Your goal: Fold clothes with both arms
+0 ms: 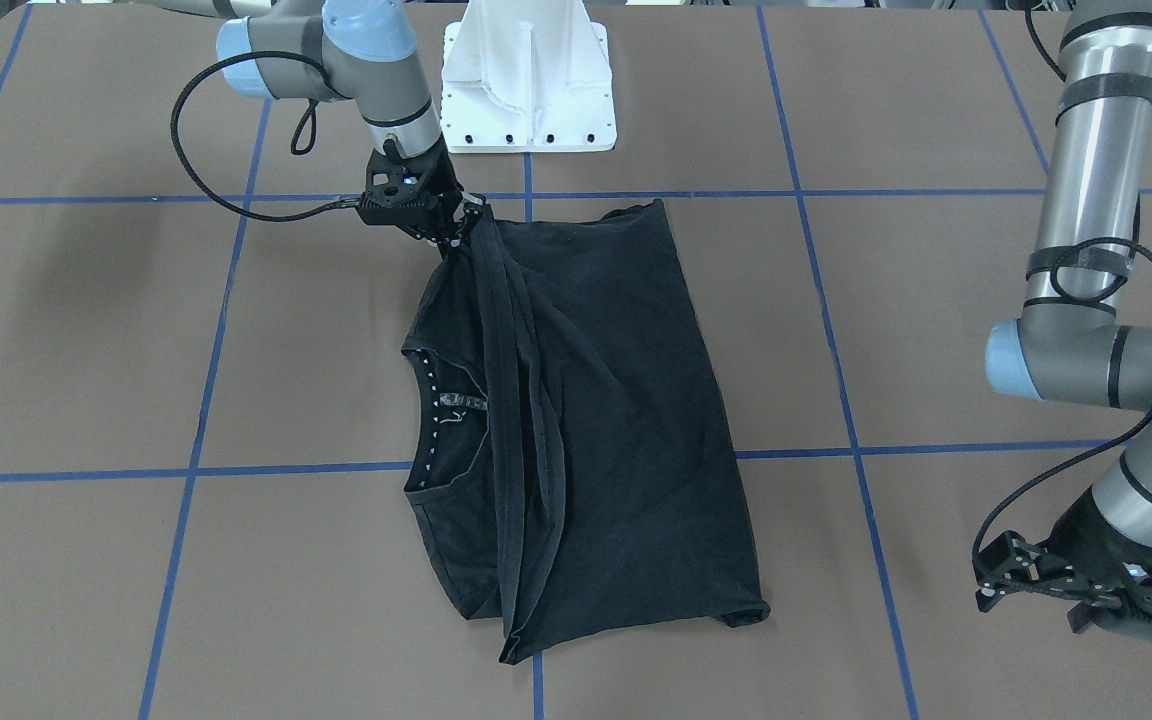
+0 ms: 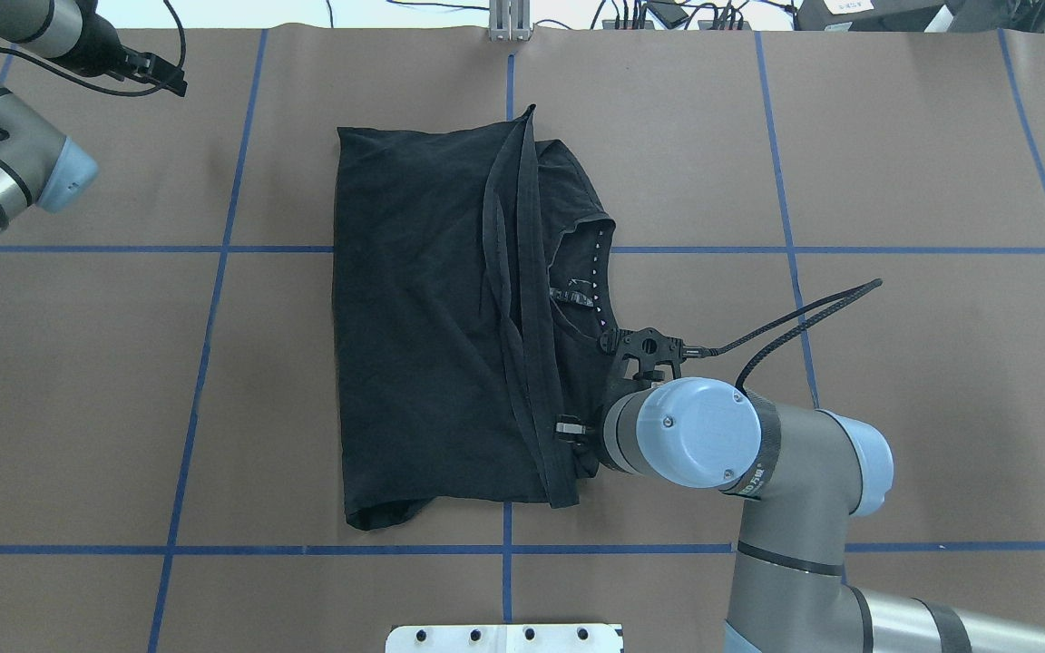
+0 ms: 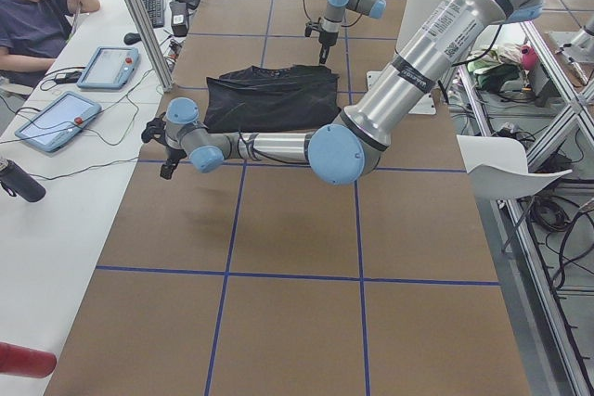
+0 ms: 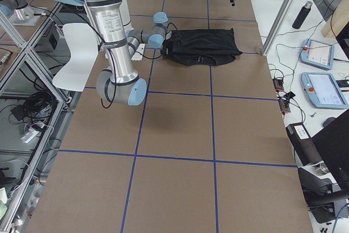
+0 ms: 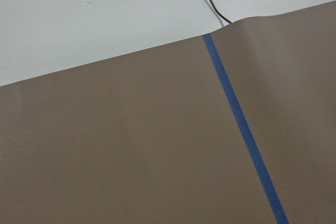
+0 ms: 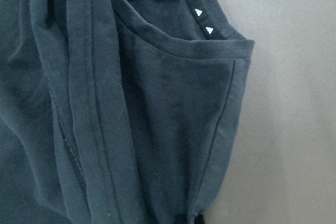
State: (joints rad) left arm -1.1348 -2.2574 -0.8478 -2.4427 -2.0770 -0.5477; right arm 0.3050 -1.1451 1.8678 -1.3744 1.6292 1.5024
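Folding judged partly done: T-shirt [image 2: 432, 317] lies part-folded at bench [image 2: 894, 408] centre, right end effector [image 2: 570, 428] clamped on its 5 o'clock hem, left end effector [image 2: 155, 77] clear at 10 o'clock, jaws open; further folds remain.

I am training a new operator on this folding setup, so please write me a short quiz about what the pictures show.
1. True or false: the left hand touches no cloth.
2. Which hand holds the T-shirt? A) left B) right
3. Fill in: the table's grid lines are ___.
Key: 1 true. 2 B, the right hand, at the shirt's edge. 3 blue.
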